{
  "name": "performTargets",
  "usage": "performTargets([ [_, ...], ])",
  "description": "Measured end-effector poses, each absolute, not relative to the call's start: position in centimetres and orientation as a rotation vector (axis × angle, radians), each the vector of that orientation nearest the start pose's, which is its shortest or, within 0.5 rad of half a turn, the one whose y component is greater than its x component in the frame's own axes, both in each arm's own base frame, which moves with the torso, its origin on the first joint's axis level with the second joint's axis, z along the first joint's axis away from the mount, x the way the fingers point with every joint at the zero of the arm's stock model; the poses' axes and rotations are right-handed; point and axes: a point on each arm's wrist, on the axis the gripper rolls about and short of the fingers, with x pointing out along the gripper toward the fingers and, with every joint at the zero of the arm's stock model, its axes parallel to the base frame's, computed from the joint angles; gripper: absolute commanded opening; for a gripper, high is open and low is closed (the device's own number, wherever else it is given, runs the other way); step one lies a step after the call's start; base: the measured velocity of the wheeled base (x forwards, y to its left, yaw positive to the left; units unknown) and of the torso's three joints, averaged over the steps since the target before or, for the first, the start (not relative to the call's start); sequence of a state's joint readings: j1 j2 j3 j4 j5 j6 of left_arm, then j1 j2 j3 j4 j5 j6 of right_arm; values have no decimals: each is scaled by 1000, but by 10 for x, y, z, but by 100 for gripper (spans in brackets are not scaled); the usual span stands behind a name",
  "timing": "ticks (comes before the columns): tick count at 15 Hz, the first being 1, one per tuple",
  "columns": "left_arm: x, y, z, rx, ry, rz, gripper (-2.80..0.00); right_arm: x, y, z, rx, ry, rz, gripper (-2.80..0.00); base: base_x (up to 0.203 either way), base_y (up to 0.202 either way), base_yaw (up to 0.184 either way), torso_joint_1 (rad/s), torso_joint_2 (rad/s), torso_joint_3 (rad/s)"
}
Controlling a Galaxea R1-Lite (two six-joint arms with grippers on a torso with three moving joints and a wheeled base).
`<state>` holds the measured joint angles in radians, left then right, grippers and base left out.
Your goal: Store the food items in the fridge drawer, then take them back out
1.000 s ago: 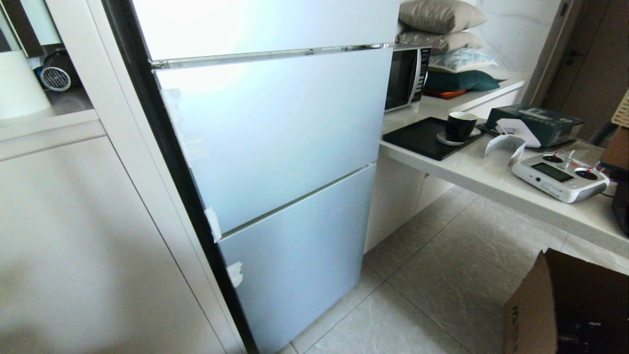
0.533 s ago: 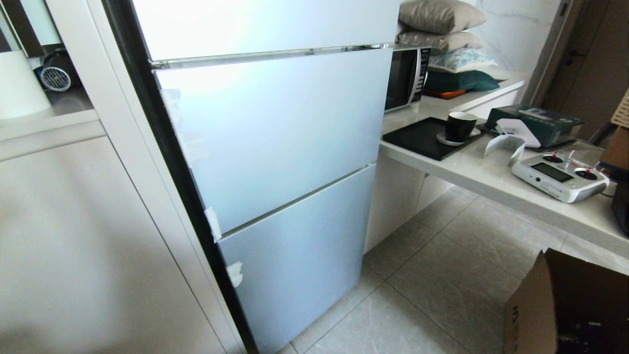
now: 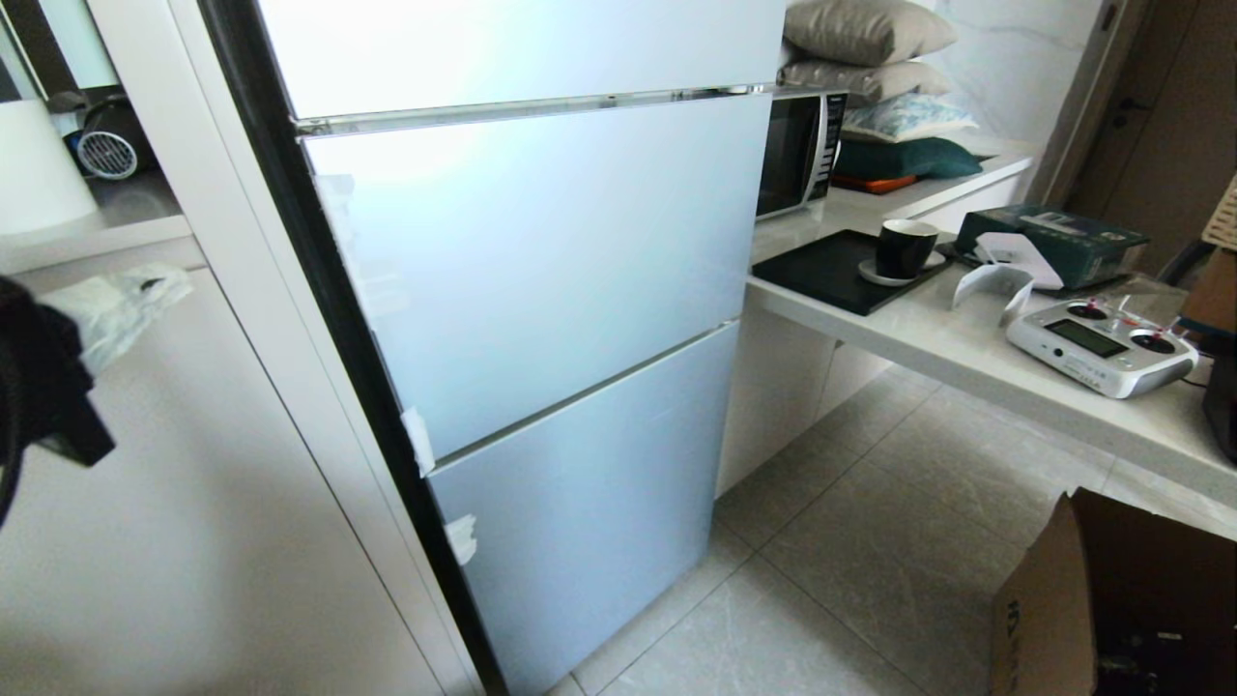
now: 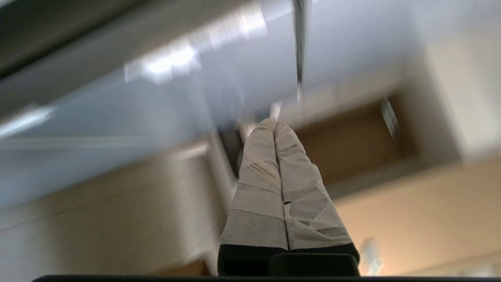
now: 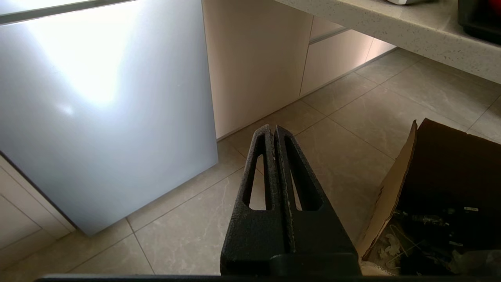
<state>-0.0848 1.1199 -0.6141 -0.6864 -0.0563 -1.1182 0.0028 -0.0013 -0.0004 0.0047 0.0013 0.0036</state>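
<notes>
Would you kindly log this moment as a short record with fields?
fridge: tall pale-blue glossy fridge, all its doors closed
food items: none in view
fridge drawer: not in view
left gripper: tape-wrapped, shut, empty, raised at the head view's left edge
right gripper: black, shut, empty, high over the tiled floor
beside it: open brown cardboard box

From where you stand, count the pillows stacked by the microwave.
4, stacked on the counter right of the microwave: a grey one on top, a second grey under it, a patterned one next, and a teal one at the bottom. More may be hidden behind.
</notes>
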Motion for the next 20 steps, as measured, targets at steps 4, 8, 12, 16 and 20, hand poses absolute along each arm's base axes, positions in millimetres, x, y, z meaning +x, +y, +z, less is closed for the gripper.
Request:
performTargets([
  [4, 233, -11, 269, -1197, -169, -141, -280, -23, 0, 75, 0, 2, 4, -280, 0, 0, 0, 0, 0, 0],
  [8, 281, -12, 280, -1168, -240, -159, -280, -23, 0, 75, 0, 2, 4, -280, 0, 0, 0, 0, 0, 0],
  [12, 304, -11, 282, -1141, -269, -93, -280, -23, 0, 75, 0, 3, 4, -280, 0, 0, 0, 0, 0, 0],
  [16, 326, -12, 274, -1138, -258, -76, -280, -23, 0, 75, 0, 3, 4, -280, 0, 0, 0, 0, 0, 0],
  [20, 348, -12, 263, -1141, -259, -36, -280, -23, 0, 75, 0, 2, 4, -280, 0, 0, 0, 0, 0, 0],
])
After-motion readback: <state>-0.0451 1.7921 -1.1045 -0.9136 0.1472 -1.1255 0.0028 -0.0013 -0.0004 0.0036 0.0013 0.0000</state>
